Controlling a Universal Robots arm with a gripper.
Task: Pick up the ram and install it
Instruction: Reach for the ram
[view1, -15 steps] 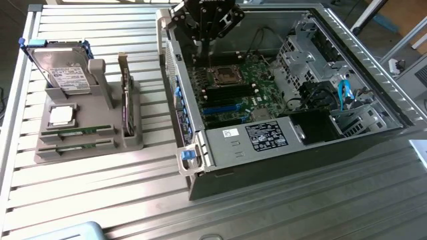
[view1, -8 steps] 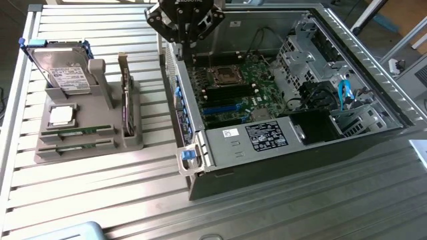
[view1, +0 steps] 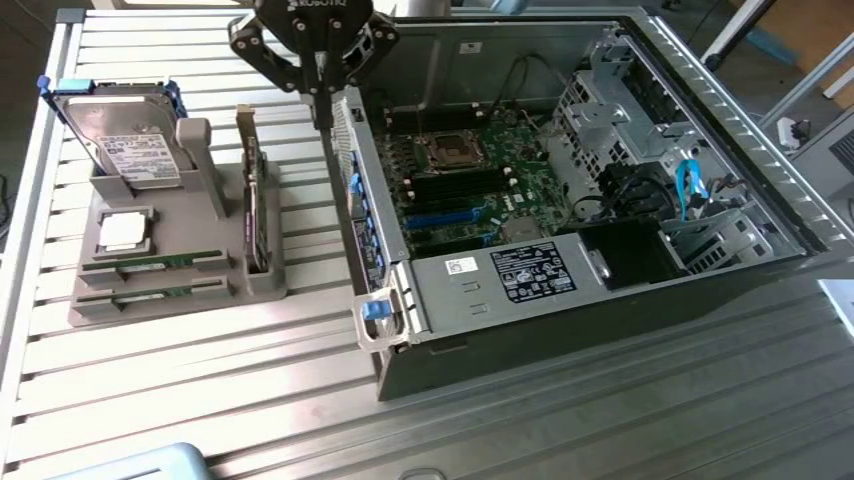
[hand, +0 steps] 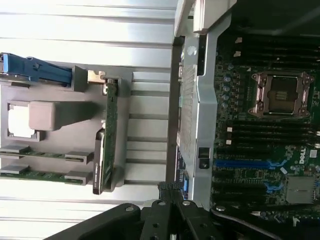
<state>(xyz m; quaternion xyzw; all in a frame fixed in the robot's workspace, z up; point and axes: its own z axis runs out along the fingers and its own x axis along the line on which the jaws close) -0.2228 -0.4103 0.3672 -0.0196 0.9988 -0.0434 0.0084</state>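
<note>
Lying in holder, ram sits apart from tool

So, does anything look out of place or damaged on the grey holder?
Nothing stands out. Both ram sticks lie in their slots in the grey holder, the expansion card stands upright beside them, and the hard drive sits in place.

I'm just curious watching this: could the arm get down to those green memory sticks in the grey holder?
Probably yes: the ram sticks lie uncovered in the grey holder, nothing above them; the gripper hangs aside, jaws shut.
</note>
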